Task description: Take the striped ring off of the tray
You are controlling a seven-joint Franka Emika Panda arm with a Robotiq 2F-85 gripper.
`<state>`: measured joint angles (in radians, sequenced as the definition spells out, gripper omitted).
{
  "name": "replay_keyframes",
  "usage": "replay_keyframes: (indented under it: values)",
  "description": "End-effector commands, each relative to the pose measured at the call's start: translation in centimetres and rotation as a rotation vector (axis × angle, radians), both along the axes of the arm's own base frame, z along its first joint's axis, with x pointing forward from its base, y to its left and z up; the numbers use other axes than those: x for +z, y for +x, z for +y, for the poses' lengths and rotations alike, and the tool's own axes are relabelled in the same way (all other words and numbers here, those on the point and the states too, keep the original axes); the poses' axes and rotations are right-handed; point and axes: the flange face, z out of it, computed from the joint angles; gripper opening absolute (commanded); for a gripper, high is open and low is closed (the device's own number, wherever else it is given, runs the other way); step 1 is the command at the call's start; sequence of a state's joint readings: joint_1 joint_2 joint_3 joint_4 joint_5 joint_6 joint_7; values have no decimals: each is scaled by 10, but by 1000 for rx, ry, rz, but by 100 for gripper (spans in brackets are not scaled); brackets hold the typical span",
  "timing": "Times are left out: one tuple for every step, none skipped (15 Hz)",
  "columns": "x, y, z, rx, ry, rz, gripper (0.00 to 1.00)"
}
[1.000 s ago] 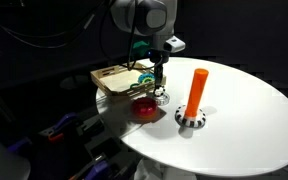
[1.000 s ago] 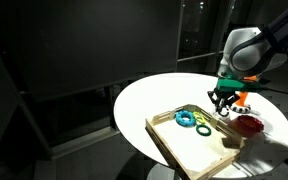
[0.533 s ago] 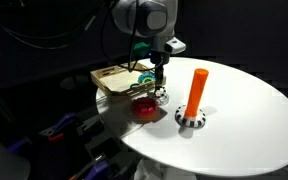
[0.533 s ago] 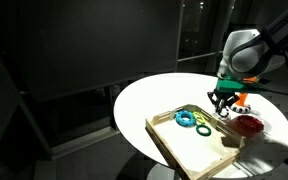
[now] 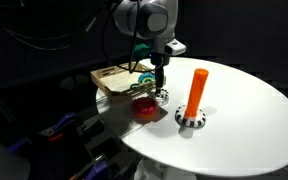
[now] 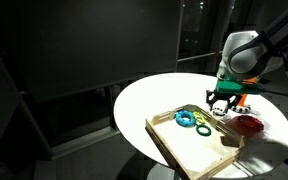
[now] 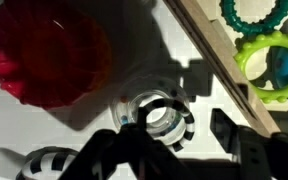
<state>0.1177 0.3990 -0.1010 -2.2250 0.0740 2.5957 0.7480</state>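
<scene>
Tray [image 6: 194,149] holds a teal ring [image 6: 187,118] and a green ring [image 6: 203,127]. Striped ring [image 7: 160,115] lies outside it on the white table [image 5: 246,112], near the red ring [image 7: 48,55]. The wrist view shows the gripper [image 7: 172,138] with jaws spread wide either side of it.

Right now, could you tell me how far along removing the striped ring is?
Done, it seems: the striped ring lies on the white table outside the tray, beside the red ring. In hand: the open gripper hangs around it, not gripping. Left: only lifting the gripper clear.
</scene>
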Motion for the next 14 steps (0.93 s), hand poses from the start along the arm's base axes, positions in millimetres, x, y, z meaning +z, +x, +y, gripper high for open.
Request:
replay_keyframes:
  values:
    - [15,1,-2,19,21,4,99]
    - [18,0,-1,28,24,8,100]
    - [23,-1,0,40,27,12,100]
    - [28,-3,2,52,30,16,100]
    - [34,-5,4,70,33,23,100]
    - [40,-6,5,84,35,32,100]
    - [46,-9,8,108,40,42,100]
    - [53,-12,10,126,41,57,100]
    - [59,-15,13,145,39,69,100]
    - [66,-19,16,166,39,83,100]
    - [73,-23,19,181,35,94,100]
    - [79,-27,22,201,35,106,100]
    - [86,-31,25,223,30,119,100]
    - [92,-36,28,249,22,134,100]
